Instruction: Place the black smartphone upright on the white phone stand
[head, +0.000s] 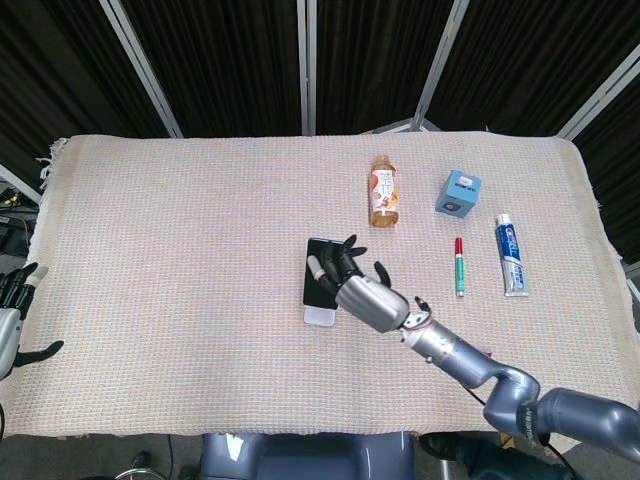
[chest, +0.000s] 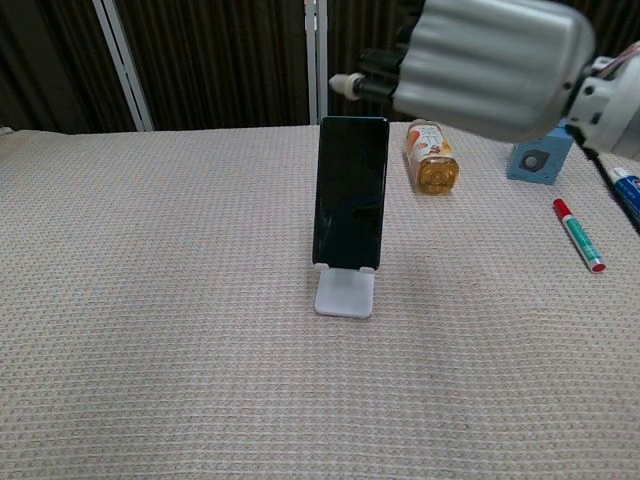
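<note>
The black smartphone (chest: 349, 195) stands upright on the white phone stand (chest: 345, 293) at the table's middle, leaning back on it. In the head view the smartphone (head: 317, 275) and the stand (head: 320, 317) show below centre. My right hand (chest: 487, 62) hangs above the phone, apart from it, fingers spread and holding nothing; in the head view the right hand (head: 362, 290) overlaps the phone's right side. My left hand (head: 12, 312) hangs in the air at the far left edge, empty, fingers apart.
An orange drink bottle (head: 383, 192) lies behind the phone. A blue box (head: 458, 191), a red marker (head: 459, 266) and a toothpaste tube (head: 510, 254) lie to the right. A woven cloth (head: 180, 250) covers the table.
</note>
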